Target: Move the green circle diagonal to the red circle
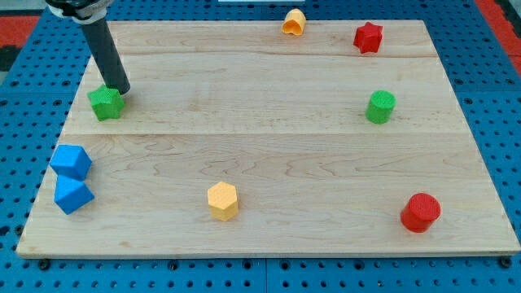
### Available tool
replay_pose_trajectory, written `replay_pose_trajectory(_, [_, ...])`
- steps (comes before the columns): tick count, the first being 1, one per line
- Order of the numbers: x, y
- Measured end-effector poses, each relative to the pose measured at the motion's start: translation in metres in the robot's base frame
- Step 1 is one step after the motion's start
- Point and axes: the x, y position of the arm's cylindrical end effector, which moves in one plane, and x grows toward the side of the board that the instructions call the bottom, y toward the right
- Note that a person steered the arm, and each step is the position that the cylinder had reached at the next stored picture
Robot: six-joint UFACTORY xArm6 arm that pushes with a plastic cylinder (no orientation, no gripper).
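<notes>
Surface: pale wooden board (260,122) on blue pegboard
Tool: my tip (122,89), a plain rod holding nothing, touching or just beside the green star (106,103) at the view's left
Task block: green circle (380,107) at the view's right, well apart from my tip
Reference: red circle (420,212), below the green circle, slightly rightward
Others: two blue blocks (72,163) (73,195); yellow hexagon (222,201); red star (368,37); orange block (294,22)
Risk: leaving carelessly could drag the green star; an off-centre push could spin the circle astray
</notes>
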Motion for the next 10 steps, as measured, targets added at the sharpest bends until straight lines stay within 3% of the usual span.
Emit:
replay_pose_trajectory(1, [0.051,-0.007])
replay_pose_trajectory(2, [0.077,0.023])
replay_pose_trajectory(4, [0.024,0.280])
replay_pose_trajectory(5, [-0.023,0.367])
replay_pose_trajectory(6, [-0.035,0.395])
replay_pose_trajectory(7, [-0.006,0.437])
replay_pose_trajectory(8, [0.028,0.386])
replay_pose_trajectory(9, [0.034,0.350])
replay_pose_trajectory(10, [0.052,0.338])
